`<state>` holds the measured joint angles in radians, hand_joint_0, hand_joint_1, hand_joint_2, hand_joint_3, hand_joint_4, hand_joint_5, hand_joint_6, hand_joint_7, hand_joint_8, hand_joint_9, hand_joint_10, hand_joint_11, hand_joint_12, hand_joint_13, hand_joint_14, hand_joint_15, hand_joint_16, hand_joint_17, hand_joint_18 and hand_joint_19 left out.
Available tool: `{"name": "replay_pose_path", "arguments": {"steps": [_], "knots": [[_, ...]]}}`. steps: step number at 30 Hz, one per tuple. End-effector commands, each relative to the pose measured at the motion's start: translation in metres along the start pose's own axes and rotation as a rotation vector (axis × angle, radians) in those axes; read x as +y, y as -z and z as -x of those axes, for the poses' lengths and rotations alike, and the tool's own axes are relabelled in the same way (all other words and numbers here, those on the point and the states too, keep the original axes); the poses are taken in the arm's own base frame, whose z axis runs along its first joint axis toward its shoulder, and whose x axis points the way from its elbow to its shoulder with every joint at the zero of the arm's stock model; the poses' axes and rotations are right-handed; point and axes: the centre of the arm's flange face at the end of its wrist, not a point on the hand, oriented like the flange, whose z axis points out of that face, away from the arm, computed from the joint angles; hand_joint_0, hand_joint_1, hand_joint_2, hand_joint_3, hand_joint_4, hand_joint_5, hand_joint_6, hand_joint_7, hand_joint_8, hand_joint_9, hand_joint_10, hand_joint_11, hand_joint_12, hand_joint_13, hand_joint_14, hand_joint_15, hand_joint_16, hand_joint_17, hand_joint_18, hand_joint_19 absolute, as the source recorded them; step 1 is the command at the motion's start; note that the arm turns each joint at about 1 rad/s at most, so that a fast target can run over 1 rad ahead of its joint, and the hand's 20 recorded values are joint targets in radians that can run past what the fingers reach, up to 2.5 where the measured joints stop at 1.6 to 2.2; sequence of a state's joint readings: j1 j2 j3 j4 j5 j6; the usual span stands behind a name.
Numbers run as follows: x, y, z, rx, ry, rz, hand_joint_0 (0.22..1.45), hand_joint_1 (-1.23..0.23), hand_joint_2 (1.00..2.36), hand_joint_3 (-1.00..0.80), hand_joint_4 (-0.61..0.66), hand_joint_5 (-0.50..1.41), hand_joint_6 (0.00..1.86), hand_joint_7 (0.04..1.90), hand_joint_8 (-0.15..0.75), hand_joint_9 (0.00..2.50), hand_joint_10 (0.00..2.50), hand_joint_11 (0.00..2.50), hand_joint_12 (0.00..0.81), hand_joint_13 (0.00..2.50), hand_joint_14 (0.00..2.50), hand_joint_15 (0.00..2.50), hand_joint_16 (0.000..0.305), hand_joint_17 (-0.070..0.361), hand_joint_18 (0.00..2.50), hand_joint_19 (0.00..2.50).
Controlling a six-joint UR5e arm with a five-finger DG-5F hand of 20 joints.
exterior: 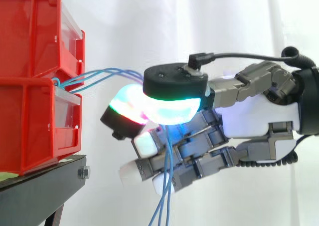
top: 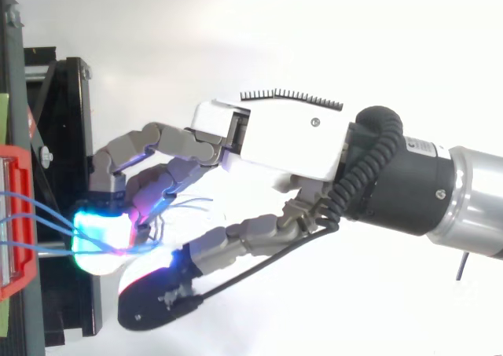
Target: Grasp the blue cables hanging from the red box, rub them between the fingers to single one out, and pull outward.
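In the side view, two red bins (exterior: pixel 30 126) are seen stacked on the black stand (exterior: pixel 40 191), the lower one resting close to the stand's front edge. The blue cables (exterior: pixel 94 76) are seen leaving the gap between the two bins, running level towards the hand (exterior: pixel 259 118), which enters from the right in front of the white curtain (exterior: pixel 149 21). The cables are nipped between the thumb pad (exterior: pixel 174 84), lying flat on top, and a glowing fingertip pad (exterior: pixel 127 104) pressed up from beneath. Below that pinch the loose ends are seen dropping straight down past the remaining curled fingers and out of the lower edge. This hanging stretch is only partly revealed from above.

In the top view, the front of a red bin (top: pixel 17 214) is seen at the left edge, over the stand (top: pixel 71 120). The cables (top: pixel 43 213) are shown fanned apart as separate strands at the bin, drawn together where they reach the cyan-lit fingertip pad (top: pixel 98 234); this spread is flattened in the side view. The hand (top: pixel 291 140) is seen with its fingers bent towards the stand's front edge, the thumb (top: pixel 157 301) set beside them. A few strands are glimpsed between the bent fingers.
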<state>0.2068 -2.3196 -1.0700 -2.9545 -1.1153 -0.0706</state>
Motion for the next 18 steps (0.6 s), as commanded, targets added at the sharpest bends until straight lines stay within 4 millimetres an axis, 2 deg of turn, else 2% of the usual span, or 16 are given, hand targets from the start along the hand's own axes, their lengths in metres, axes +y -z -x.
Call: {"name": "replay_pose_path", "arguments": {"steps": [1,6,8,14,18], "knots": [[0.0069,-0.0021,0.0004,0.0,0.0,0.004,0.77,-0.95,1.0,-0.5,0.13,-0.23,0.9,1.06,0.29,0.66,0.01,0.55,0.335,0.66,0.02,0.39,0.046,0.103,0.61,0.51],[0.0058,-0.0006,-0.0006,0.005,0.001,-0.008,0.59,-0.9,1.0,-0.5,0.18,-0.21,0.88,1.07,0.315,0.72,0.01,0.55,0.345,0.68,0.01,0.41,0.046,0.104,0.61,0.55],[0.0057,-0.0006,-0.0004,0.004,0.001,-0.008,0.53,-0.78,1.0,-0.5,0.21,-0.19,0.87,1.09,0.338,0.79,0.01,0.56,0.358,0.72,0.01,0.42,0.05,0.112,0.63,0.57],[0.0056,-0.0008,0.0009,0.001,0.001,-0.009,0.52,-0.58,1.0,-0.5,0.21,-0.17,0.85,1.1,0.352,0.85,0.01,0.55,0.37,0.74,0.01,0.42,0.05,0.114,0.64,0.59],[0.0056,-0.0008,0.001,-0.001,0.001,-0.009,0.56,-0.57,1.0,-0.5,0.2,-0.17,0.84,1.12,0.343,0.86,0.01,0.55,0.358,0.74,0.01,0.43,0.048,0.109,0.62,0.6]]}}
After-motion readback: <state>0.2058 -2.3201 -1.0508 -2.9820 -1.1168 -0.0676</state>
